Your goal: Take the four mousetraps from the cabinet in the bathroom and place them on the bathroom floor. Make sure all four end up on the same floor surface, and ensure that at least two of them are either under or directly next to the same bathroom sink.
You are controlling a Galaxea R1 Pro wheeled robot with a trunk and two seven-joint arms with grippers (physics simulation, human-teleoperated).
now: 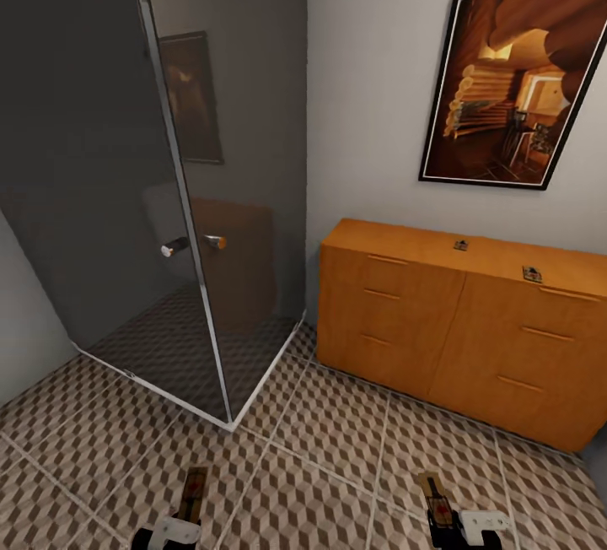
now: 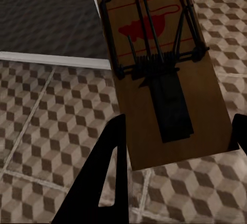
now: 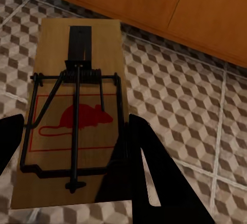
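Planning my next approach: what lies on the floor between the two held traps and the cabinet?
In the head view, only bare cube-patterned bathroom floor separates the held mousetraps from the cabinet.

Two mousetraps on the cabinet (image 1: 459,314) top, one (image 1: 461,245) mid-top and one (image 1: 532,274) nearer the right, are too small for their springs or marks to be made out. The cabinet's right end runs off the head view's edge. Both grippers, left (image 1: 173,531) and right (image 1: 459,525), are cropped by the bottom edge.
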